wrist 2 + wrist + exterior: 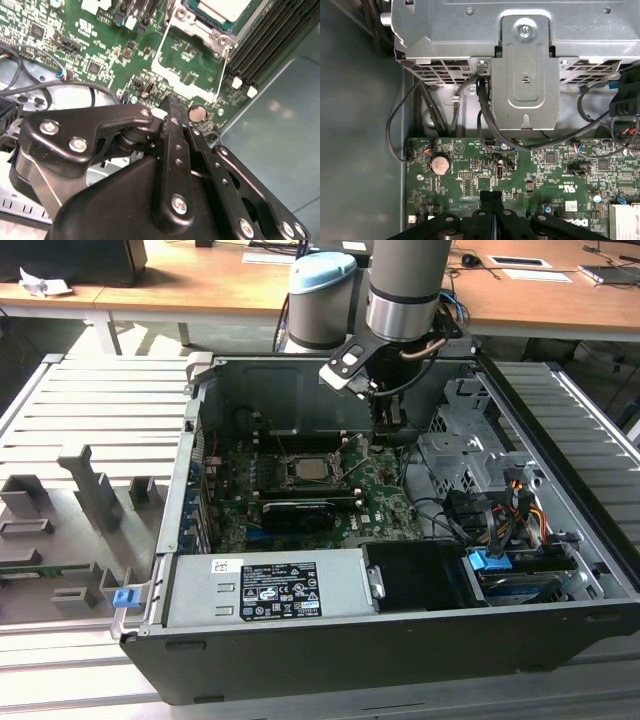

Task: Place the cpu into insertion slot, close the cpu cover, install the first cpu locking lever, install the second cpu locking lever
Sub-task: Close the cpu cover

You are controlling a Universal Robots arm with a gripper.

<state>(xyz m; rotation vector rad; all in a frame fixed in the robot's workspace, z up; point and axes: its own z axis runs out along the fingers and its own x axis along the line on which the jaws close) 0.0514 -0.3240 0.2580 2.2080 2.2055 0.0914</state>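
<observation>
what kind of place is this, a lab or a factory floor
Probably a robotics lab or workshop: an open computer case sits on a slotted metal table, a robot arm reaches into it, and wooden desks stand behind.

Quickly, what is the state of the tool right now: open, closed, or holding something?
Tool: closed, fingers together, holding nothing, over the motherboard.

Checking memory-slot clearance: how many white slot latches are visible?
At least 4: one white latch and another beside it, and more across the CPU, at the ends of the black memory slots, in the second wrist view. More may be hidden.
</observation>
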